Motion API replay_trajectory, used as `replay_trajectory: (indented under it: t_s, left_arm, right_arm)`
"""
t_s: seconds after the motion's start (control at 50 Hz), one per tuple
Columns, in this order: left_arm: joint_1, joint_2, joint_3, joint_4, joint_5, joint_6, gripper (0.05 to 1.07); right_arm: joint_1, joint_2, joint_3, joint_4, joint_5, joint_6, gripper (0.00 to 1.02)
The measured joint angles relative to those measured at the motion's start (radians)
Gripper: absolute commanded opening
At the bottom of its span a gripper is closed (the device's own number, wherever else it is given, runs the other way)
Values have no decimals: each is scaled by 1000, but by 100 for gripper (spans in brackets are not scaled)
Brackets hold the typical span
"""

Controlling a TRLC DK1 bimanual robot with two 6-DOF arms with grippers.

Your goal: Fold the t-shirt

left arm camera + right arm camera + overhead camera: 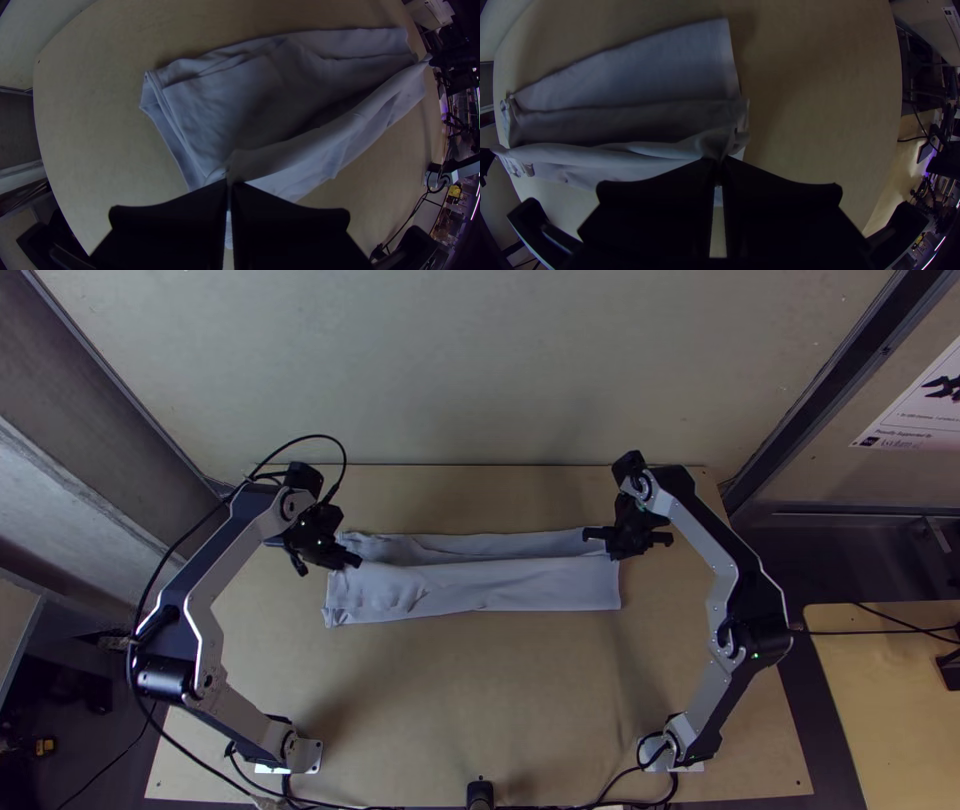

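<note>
T-shirt [480, 588]: one, thin soft knit, pale grey, folded into a long narrow strip with layered folds and shallow creases. Lies on the light wooden counter [450, 700], nearer its far edge than its near edge, long sides running roughly parallel to the far edge; both ends well inside the side edges. Claws: two, each with two wide flat black fingers. Left claw [354, 560] at the strip's left end, fingers together, clamped on a fold of cloth. Right claw [617, 554] at the right end, also clamped on cloth. Between them a raised fold spans the strip's length, a shadowed hollow along its far side. Sheets with print: one, white, with dark shapes [930, 410], on the surface beyond the counter's right edge; text not transcribed.
</note>
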Motion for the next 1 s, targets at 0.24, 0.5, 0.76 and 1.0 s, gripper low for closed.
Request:
replay_trajectory:
  t_s: [0.24, 0.5, 0.76, 1.0]
  left_arm:
    - [1, 116, 92, 22, -10, 0, 8]
    - [4, 244, 148, 89, -33, 0, 8]
    - [5, 320, 148, 189, -40, -10, 8]
    - [6, 322, 147, 244, -42, -61, 106]
  right_arm:
    - [0, 114, 105, 0, 1, 0, 2]
    - [0, 225, 171, 1, 7, 5, 8]
    - [0, 249, 175, 9, 7, 30, 14]
    - [-3, 248, 175, 28, 46, 49, 30]
